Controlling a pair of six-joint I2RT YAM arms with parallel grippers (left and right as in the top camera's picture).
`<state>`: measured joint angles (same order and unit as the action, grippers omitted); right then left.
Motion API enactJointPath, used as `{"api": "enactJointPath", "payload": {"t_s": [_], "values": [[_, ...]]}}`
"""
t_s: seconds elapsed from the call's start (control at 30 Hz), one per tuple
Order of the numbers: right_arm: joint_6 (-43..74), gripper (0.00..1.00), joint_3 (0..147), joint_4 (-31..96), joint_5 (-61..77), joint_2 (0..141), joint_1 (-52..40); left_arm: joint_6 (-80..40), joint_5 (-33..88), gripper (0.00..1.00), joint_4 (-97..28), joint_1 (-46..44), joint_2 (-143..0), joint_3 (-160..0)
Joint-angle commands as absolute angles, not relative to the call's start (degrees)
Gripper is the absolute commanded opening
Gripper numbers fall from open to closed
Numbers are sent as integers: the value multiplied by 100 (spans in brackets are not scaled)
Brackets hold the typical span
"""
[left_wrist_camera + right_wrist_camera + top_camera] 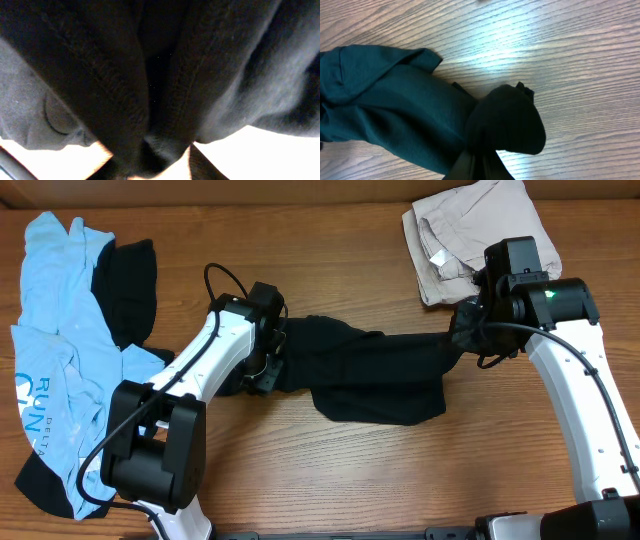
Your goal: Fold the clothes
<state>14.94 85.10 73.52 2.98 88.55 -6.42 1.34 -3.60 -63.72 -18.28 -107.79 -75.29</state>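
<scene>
Brown wood-grain table [330, 480] fills the overhead view, its back edge showing along the top. In the right wrist view, a bright glare [520, 52] washes across its grain.

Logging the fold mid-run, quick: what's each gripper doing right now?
Left gripper: closing on the black garment, not yet shut.
Right gripper: closed on the same garment's other end.

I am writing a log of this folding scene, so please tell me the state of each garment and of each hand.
black garment: unfolded, bunched, stretched between both hands
light blue T-shirt: unfolded, crumpled, lying left
beige pieces: roughly folded, in a pile
left hand: closing on the black garment
right hand: shut on the black garment
</scene>
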Motion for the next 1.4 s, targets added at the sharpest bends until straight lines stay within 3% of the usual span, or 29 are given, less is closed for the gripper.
{"api": "enactJointPath", "payload": {"t_s": [0.0, 0.4, 0.83, 1.13, 1.37], "values": [[1452, 6, 8552, 7314, 259, 8770, -624, 64, -355, 4, -6423, -1839, -10779, -7474], [1452, 6, 8552, 7260, 259, 8770, -624, -193, -355, 4, -6259, -1820, -10779, -7898], [1452, 4, 8606, 7076, 261, 8466, -624, -429, -480, 4, -7905, -1747, -10777, -12267], [1297, 4, 8764, 7076, 255, 7915, -624, -628, -1433, 4, -8519, -1658, -10744, -13386], [1173, 4, 9817, 7352, 5, 7378, -624, -932, -1479, 4, -8503, -965, -10324, -14827]]}}
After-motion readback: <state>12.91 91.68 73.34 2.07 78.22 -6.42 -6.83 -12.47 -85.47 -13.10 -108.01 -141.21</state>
